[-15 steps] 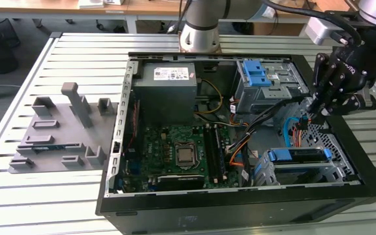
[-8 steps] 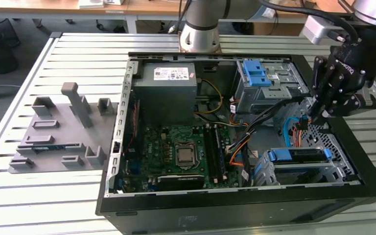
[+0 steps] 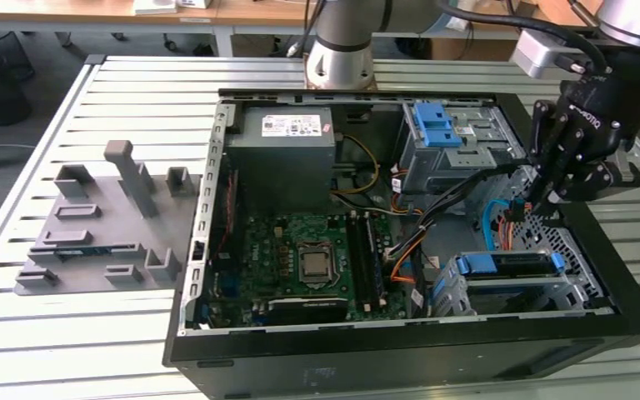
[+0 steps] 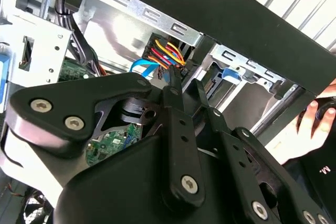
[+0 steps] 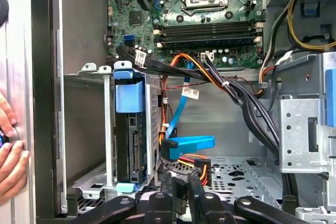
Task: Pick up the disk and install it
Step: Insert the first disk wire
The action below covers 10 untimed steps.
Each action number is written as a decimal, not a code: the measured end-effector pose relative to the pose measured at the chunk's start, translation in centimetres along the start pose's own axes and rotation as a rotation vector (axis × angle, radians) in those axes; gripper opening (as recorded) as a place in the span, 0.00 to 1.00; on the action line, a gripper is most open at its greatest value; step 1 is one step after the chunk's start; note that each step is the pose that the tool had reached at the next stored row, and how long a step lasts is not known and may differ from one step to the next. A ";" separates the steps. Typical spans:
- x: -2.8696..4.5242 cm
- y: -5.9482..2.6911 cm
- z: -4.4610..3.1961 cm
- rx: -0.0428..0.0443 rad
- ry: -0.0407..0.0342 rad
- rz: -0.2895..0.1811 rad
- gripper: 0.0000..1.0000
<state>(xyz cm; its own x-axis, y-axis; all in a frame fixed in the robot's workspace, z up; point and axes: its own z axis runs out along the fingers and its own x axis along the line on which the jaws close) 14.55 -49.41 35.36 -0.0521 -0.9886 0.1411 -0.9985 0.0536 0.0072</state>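
Observation:
The disk (image 3: 506, 265), silver-grey in a blue bracket, sits inside the lower drive cage of the open computer case (image 3: 409, 354); in the first wrist view the disk (image 5: 131, 129) stands on edge in that cage. My gripper (image 3: 537, 200) hangs over the case's open bay, just beyond the disk on the exterior view's right. Its fingers (image 5: 176, 190) are drawn close together, not yet closed, near a black power connector (image 5: 202, 167) with red, yellow and orange wires (image 4: 168, 56). In the second wrist view the gripper (image 4: 184, 80) has that connector near its tips.
A blue flat cable (image 5: 191, 142) lies beside the connector. An upper cage with blue latches (image 3: 437, 125), the motherboard (image 3: 309, 258) and the power supply (image 3: 287, 137) fill the case. A grey fixture (image 3: 97, 225) lies on the slatted table. A person's hand (image 5: 10, 156) rests outside the case wall.

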 end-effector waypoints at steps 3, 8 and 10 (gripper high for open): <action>-0.03 0.00 0.01 0.0001 0.0018 0.000 0.27; -0.11 0.00 0.00 0.0011 0.0213 0.000 0.27; -0.12 0.00 0.01 0.0014 0.0263 0.000 0.25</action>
<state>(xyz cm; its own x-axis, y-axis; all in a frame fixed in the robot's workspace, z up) 14.55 -49.29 35.33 -0.0520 -0.9846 0.1670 -0.9985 0.0537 0.0058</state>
